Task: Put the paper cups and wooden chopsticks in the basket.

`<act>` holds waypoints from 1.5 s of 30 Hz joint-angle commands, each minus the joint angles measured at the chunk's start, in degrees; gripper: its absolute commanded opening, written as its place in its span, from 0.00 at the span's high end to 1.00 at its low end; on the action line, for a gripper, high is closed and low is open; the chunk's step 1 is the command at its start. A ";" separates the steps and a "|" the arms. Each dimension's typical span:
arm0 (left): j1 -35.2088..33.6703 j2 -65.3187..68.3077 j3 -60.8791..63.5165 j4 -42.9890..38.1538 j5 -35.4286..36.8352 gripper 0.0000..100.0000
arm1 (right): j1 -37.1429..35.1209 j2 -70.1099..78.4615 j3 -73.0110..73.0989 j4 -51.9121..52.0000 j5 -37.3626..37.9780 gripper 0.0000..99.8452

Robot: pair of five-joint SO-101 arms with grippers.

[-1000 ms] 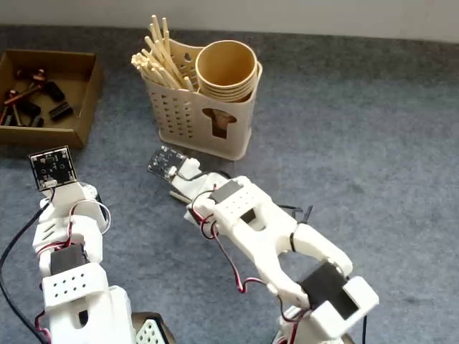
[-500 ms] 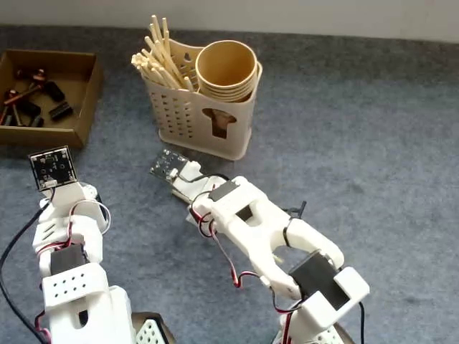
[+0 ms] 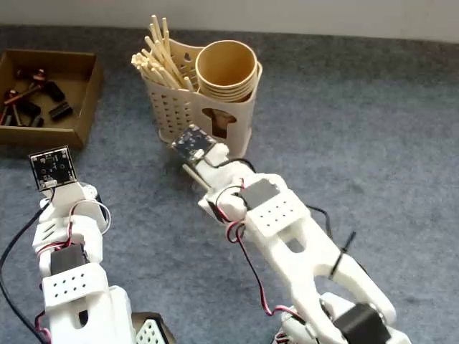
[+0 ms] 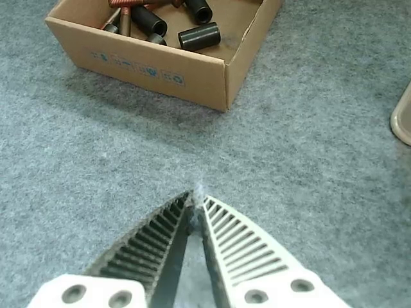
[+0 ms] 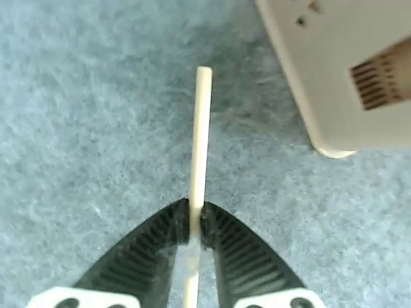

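A cream perforated basket [image 3: 208, 118] stands at the back of the grey carpet. It holds a stack of paper cups [image 3: 226, 68] and a bundle of wooden chopsticks [image 3: 159, 54]. My right gripper [image 5: 194, 215] is shut on one wooden chopstick [image 5: 201, 138], whose free end points past the basket's lower corner [image 5: 334, 96]. In the high view that arm's wrist [image 3: 193, 143] sits just in front of the basket, with the chopstick [image 3: 195, 175] showing beneath it. My left gripper [image 4: 194, 202] is shut on nothing, low over the carpet at the near left.
A shallow cardboard box [image 3: 44, 97] with dark and reddish metal parts sits at the far left; its corner [image 4: 221, 70] lies ahead of my left gripper. Open carpet stretches to the right of the basket.
My right arm has lifted and swung toward the basket, carrying the chopstick up off the carpet. The left arm has not moved.
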 commanded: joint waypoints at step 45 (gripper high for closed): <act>0.31 -0.75 -0.22 -1.23 0.18 0.99 | -0.48 -44.35 33.54 -64.31 -16.44 0.99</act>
